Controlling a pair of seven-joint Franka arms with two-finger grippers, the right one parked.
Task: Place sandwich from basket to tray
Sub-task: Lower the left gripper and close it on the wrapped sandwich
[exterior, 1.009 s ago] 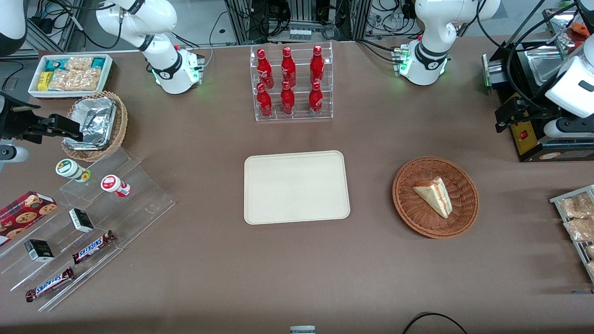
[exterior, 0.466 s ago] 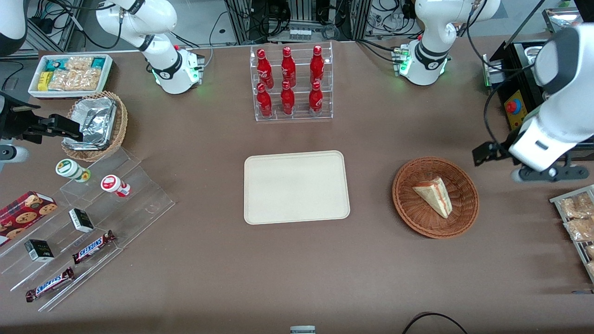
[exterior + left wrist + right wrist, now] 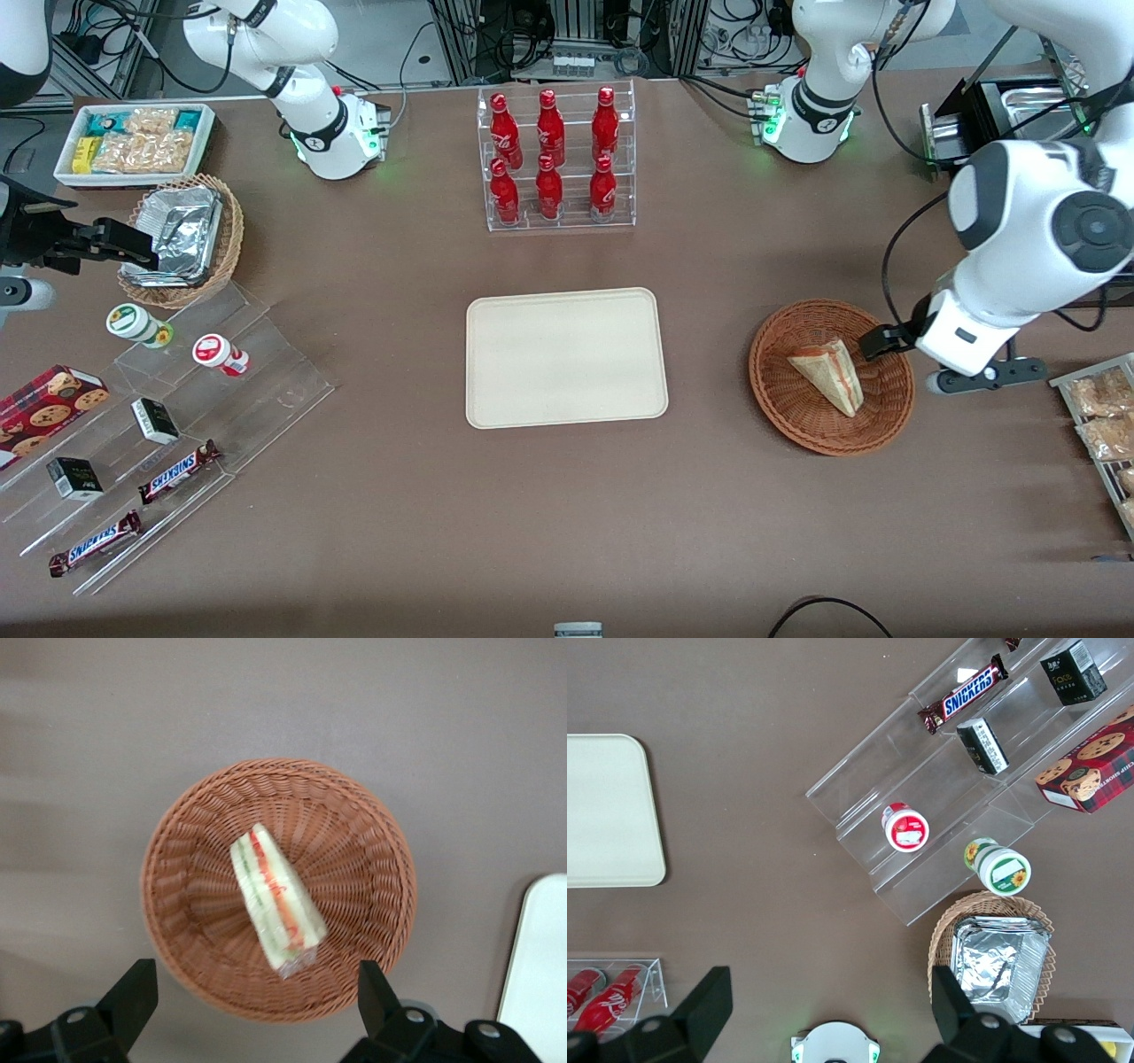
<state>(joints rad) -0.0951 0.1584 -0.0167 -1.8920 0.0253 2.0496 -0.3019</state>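
Observation:
The sandwich [image 3: 828,377] lies in the reddish-brown wicker basket [image 3: 780,408], toward the working arm's end of the table. The cream tray [image 3: 567,354] lies bare at the table's middle, beside the basket. My left gripper [image 3: 904,350] hangs above the basket's rim on the working arm's side, one black finger [image 3: 873,346] over the wicker. In the left wrist view the gripper [image 3: 255,997] is open wide and empty, with the sandwich [image 3: 275,899] and basket [image 3: 177,904] below it and a corner of the tray [image 3: 540,966] showing. The tray also shows in the right wrist view [image 3: 602,811].
A clear rack of red bottles [image 3: 556,159] stands farther from the camera than the tray. A rack of snack packets [image 3: 1099,416] lies past the basket at the working arm's end. A clear stepped stand with snacks [image 3: 177,416], a foil-lined basket [image 3: 182,235] and a white snack box [image 3: 133,142] are toward the parked arm's end.
The left arm has swung in from the working arm's end of the table and come down over the basket's rim. The sandwich, basket and tray have not moved.

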